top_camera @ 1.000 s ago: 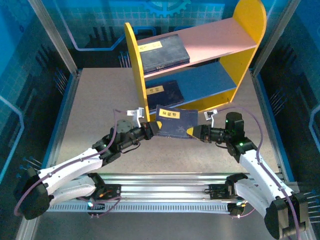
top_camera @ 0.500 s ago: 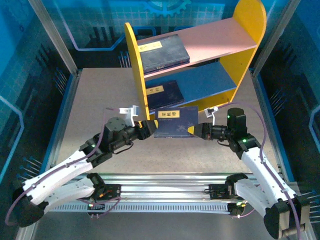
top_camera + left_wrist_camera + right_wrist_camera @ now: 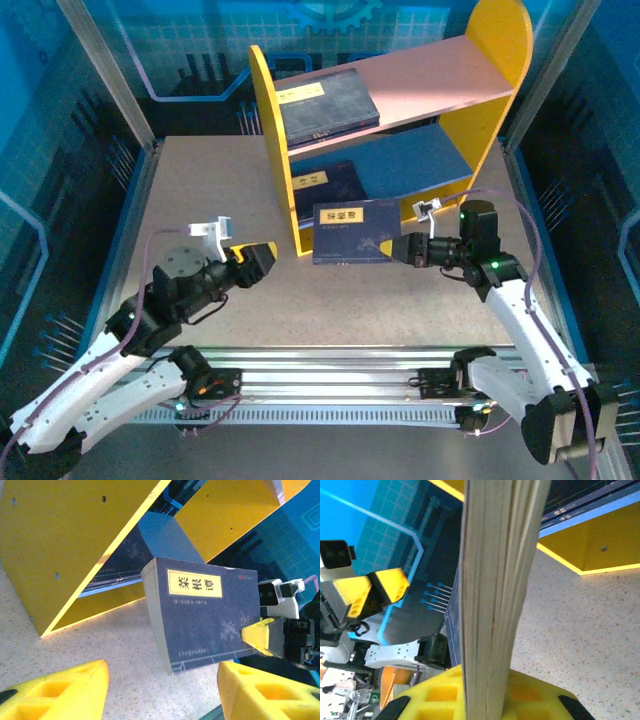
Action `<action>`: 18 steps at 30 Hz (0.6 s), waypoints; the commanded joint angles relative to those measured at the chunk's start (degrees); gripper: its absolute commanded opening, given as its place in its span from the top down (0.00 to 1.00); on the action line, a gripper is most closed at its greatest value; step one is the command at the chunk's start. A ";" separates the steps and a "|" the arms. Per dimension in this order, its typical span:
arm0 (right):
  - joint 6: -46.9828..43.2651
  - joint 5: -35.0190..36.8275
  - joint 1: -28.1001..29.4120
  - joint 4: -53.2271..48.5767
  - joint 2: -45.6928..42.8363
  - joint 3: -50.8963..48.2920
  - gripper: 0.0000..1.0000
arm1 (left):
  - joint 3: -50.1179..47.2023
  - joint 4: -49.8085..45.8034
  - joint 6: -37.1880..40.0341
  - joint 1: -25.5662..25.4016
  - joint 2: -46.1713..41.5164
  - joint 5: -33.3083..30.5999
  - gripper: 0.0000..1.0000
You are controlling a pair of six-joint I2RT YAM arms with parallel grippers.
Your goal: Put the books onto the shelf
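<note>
The shelf (image 3: 280, 150) stands at the back of the table, with one navy book (image 3: 325, 105) on its pink upper board and another (image 3: 325, 185) on the blue lower board. A third book (image 3: 350, 232) hangs just in front of the lower tier, and my right gripper (image 3: 402, 248) is shut on its right edge. In the right wrist view the book's page edges (image 3: 500, 580) rise from between the yellow pads (image 3: 440, 695). My left gripper (image 3: 262, 258) is open to the left of the book, apart from it. Its pads (image 3: 55, 695) frame bare tabletop.
The shelf's yellow side panel (image 3: 75, 545) is close ahead of my left gripper. A metal rail (image 3: 330, 365) runs along the table's near edge. Blue enclosure walls (image 3: 60, 120) with metal frame posts surround the speckled tabletop (image 3: 200, 200).
My left gripper has opened, let go of the book's left edge and drawn back to the left. The right gripper has carried the book a little closer to the shelf.
</note>
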 commanded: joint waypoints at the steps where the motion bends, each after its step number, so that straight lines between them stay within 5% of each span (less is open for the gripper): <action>1: -2.05 -0.96 -1.51 1.03 1.42 2.12 0.95 | 3.16 -5.79 2.36 0.42 -0.84 -1.59 0.40; 18: -1.62 -4.89 -2.86 16.37 18.12 10.30 0.94 | 3.42 -7.47 2.40 0.42 0.73 -0.99 0.39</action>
